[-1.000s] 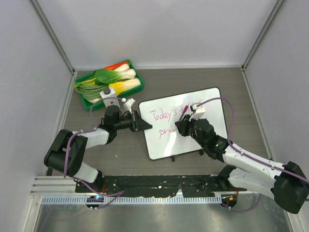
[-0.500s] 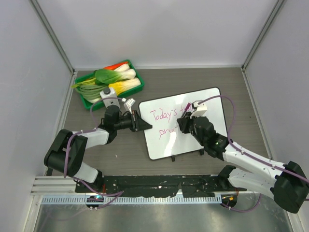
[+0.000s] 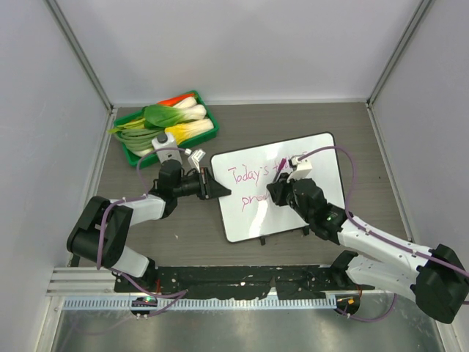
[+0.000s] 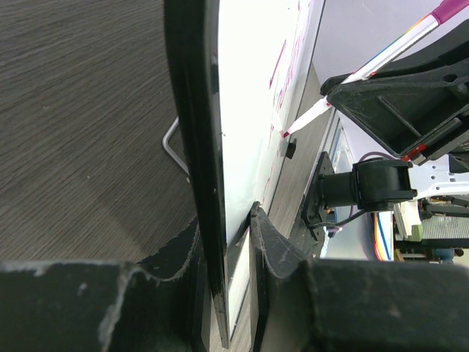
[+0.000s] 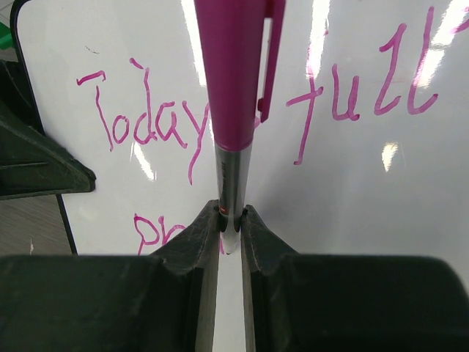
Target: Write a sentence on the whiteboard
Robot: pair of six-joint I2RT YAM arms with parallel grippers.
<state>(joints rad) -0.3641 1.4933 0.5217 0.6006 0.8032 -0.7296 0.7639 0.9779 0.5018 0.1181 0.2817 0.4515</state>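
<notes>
Right of centre on the dark, wood-grained surface (image 3: 366, 132) the whiteboard (image 3: 249, 220) sits askew on its two small black feet (image 3: 262, 240), a glossy white rectangle with rounded corners and a thin black rim. Within the last second the right gripper (image 3: 277, 189) has slid a little toward the far edge and back over the start of the second line. The pink strokes there have grown by a letter or so, while the left gripper (image 3: 218, 189) and the board have not shifted. That suggests the sentence (image 3: 249, 176) is well under way. "Today's full" stands complete in slanted magenta script along the top, but only the opening "pro" of the lower line can be read, the rest hidden under the gripper. The right gripper is pinched tight on the pen (image 5: 234, 88), a smooth magenta barrel with a clip and a pale lower section, its tip apparently at the board face. The left gripper clamps narrowly on the board's left rim, steadying it. At the far left corner a green plastic tray (image 3: 130, 157) holds leafy vegetables (image 3: 172, 117).
</notes>
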